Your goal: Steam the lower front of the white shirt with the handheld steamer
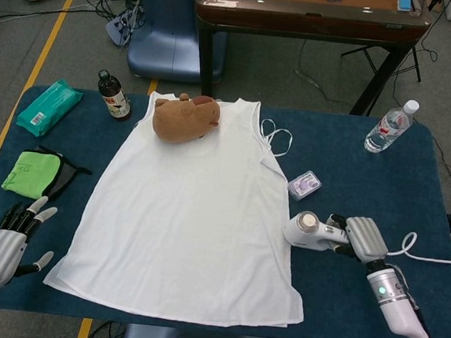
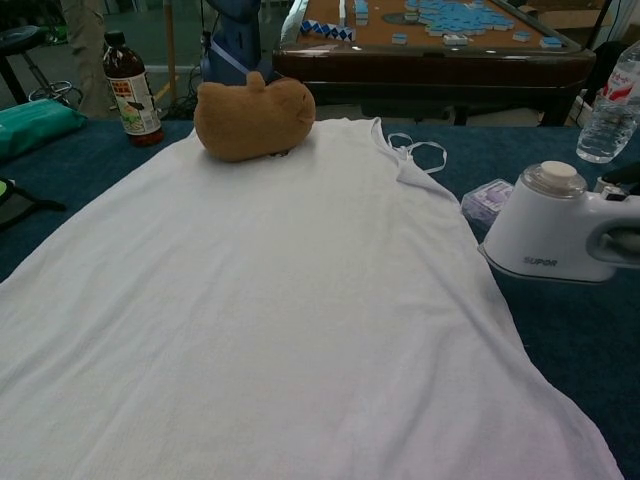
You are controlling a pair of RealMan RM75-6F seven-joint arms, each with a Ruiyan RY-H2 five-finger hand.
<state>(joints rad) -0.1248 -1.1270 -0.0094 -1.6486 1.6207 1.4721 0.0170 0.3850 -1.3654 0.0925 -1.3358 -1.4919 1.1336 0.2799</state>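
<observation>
While my right hand [image 1: 364,238] grips the handheld steamer [image 1: 312,231] by its handle, the steamer's head sits at the shirt's right edge, about 3 o'clock from the middle of the white shirt [image 1: 190,213]. Its cord [image 1: 420,251] trails off toward 3 o'clock. The chest view shows the steamer's white body [image 2: 545,228] just beside the fabric edge; I cannot tell whether it touches.

The shirt lies flat on the blue table [image 1: 368,170], neck at 12 o'clock, hem at 6 o'clock. A brown plush toy [image 1: 184,117] rests on the collar end.

My left hand [image 1: 3,249] is released, fingers spread, holding nothing, off the hem's 8 o'clock corner.

Handling, as I judge it: the steamer is rigid, smooth plastic and probably weighted toward the head, so the grip belongs on the handle, as it is now. The shirt is thin and limp; it will likely drag and bunch under the head unless passes are light. The plush may help to anchor the far end.

Around the shirt: a dark bottle [image 1: 114,96], a green packet [image 1: 49,108], a green cloth [image 1: 36,174], a small case [image 1: 304,184], a water bottle [image 1: 389,127].
</observation>
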